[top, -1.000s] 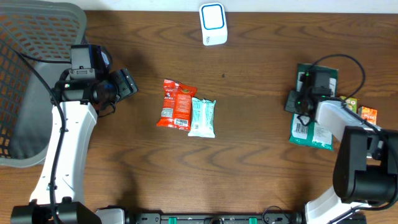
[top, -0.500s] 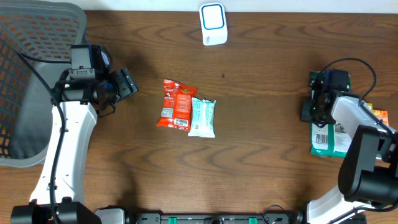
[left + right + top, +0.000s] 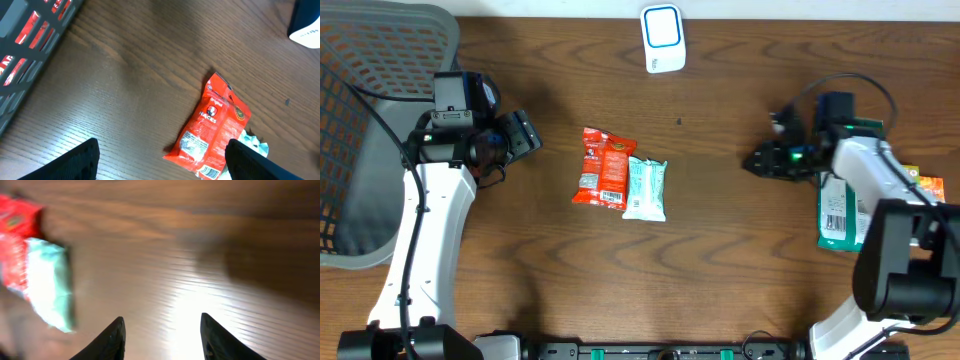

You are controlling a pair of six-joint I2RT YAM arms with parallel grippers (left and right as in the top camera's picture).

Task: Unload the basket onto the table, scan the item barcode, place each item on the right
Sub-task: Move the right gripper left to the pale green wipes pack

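A red snack bag [image 3: 603, 167] and a pale teal packet [image 3: 645, 188] lie side by side mid-table; a barcode shows on the red snack bag [image 3: 212, 127] at its near end. The white and blue scanner [image 3: 662, 38] stands at the far edge. A green bag [image 3: 840, 215] lies flat at the right edge. My right gripper [image 3: 754, 162] hovers left of it, open and empty, pointing at the teal packet [image 3: 50, 285]. My left gripper [image 3: 527, 134] is open and empty, left of the red bag.
A dark mesh basket [image 3: 365, 120] sits on the table's left side. Small orange and green packets [image 3: 910, 183] lie by the green bag at the right edge. Bare wood lies between the centre items and each gripper.
My right gripper carried the green bag to the right edge, let go of it, opened, and swung left towards the centre. The left arm has not moved.
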